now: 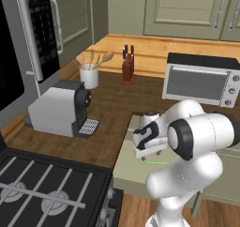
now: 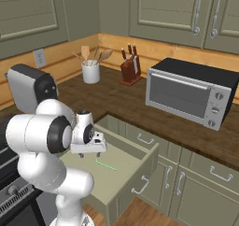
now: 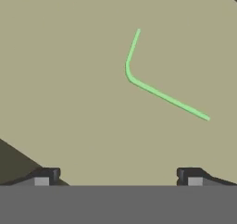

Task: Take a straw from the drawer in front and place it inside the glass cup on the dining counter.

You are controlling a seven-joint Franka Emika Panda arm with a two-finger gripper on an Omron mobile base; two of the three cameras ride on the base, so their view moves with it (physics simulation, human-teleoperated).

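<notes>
1. While the gripper (image 3: 118, 177) hangs over the pulled-out drawer (image 2: 140, 159) with its jaws spread wide and nothing between them, one straw (image 3: 152, 90) lies flat on the drawer's pale floor, just ahead of the fingertips (image 3: 46, 176) in the hand view and apart from them.
2. Count: one straw, one open drawer, one gripper.
3. Straw, look: very thin, bright green, not straight. A short leg meets a longer leg at a rounded bend, seen plainly in the hand view. In the right base view it reads as a short green line (image 2: 106, 165) below and just to the right of the gripper (image 2: 89, 148); in the left base view it shows as a faint green line (image 1: 154, 162) just below the gripper (image 1: 149, 151).
4. Drawer, look: sage-green front with a small silver handle (image 2: 138, 187), beige inside; nothing else visible on the floor around the straw.
5. Beyond the gripper, on the dark worktop (image 2: 121, 101): one toaster oven (image 2: 189, 96), one knife block (image 2: 130, 67) with three handles showing, one white crock (image 2: 90, 72) of wooden utensils, one coffee machine (image 1: 63, 106).
6. One stove top (image 1: 42, 191) sits low and to the gripper's left in the left base view.
</notes>
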